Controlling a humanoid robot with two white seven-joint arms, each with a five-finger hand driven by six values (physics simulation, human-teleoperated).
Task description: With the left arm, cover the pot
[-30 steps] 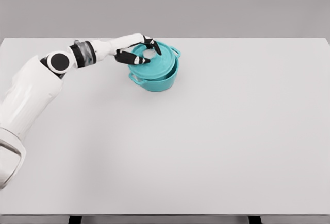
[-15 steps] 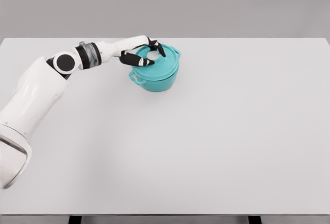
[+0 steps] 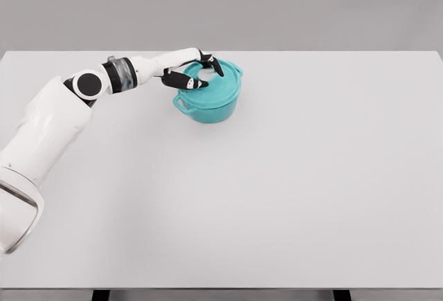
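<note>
teal pot (image 3: 208,104) just left of centre, toward the back, on white tabletop (image 3: 291,176), handles at either side | teal lid (image 3: 211,83) sits level on its rim | left hand (image 3: 194,73) over lid, dark fingers (image 3: 187,81) curled around the centre knob, knob mostly hidden, contact hard to make out | right arm unseen

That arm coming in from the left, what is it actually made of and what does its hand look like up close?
The left arm has smooth white rounded shells, with a black disc joint at the elbow and a grey and black ribbed ring further along. The forearm is slim and white. The left hand has black fingers with dark tips. No loose cables or markings show.
</note>
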